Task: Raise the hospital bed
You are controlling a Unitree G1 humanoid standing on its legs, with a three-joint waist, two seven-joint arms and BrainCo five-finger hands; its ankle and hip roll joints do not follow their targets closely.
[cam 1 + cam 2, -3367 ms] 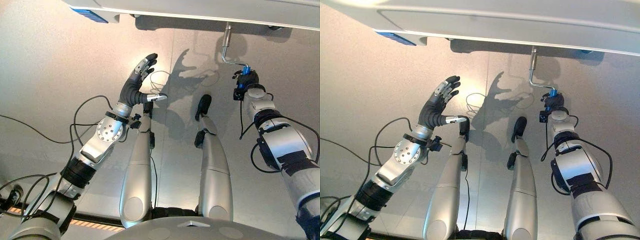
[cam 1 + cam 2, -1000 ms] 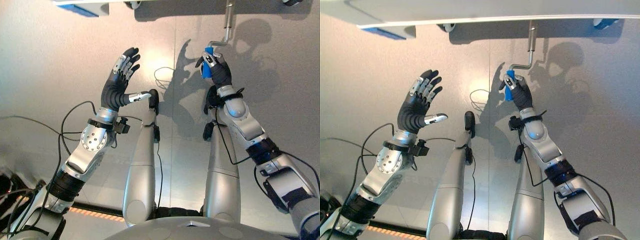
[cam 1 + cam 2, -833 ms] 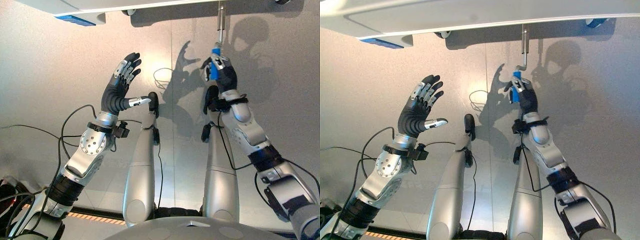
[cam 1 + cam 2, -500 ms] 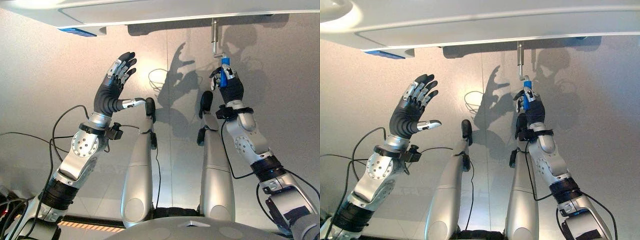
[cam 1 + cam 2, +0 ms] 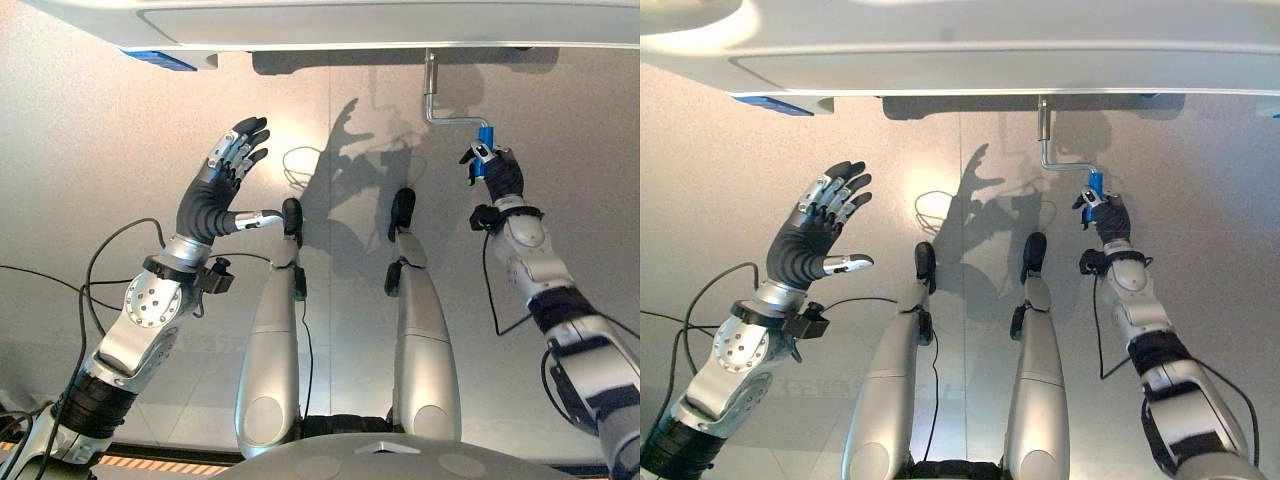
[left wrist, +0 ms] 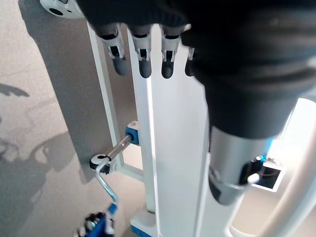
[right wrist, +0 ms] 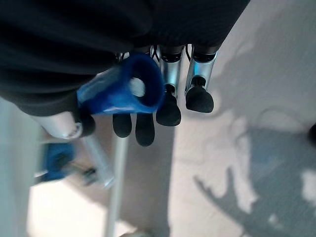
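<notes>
The hospital bed's white frame [image 5: 330, 20] runs along the far edge of the eye views. A metal crank [image 5: 432, 95] hangs from its underside and bends out to the right, ending in a blue handle [image 5: 482, 160]. My right hand [image 5: 499, 178] is shut on that handle, and in the right wrist view its fingers [image 7: 168, 106] curl round the blue handle [image 7: 123, 91]. My left hand [image 5: 213, 190] is raised to the left, open with fingers spread, holding nothing. In the left wrist view, past its fingers [image 6: 143, 61], I see the bed frame [image 6: 173, 148] and the crank [image 6: 104, 173].
A blue fitting [image 5: 160, 58] sits under the bed's left corner. Grey floor [image 5: 90, 160] spreads below the bed on both sides. The bed frame overhangs the space just beyond both hands.
My right hand has swung the blue handle round the crank's shaft, from its left side, past below it, out to the right. The left hand stays open. The camera has shifted.
</notes>
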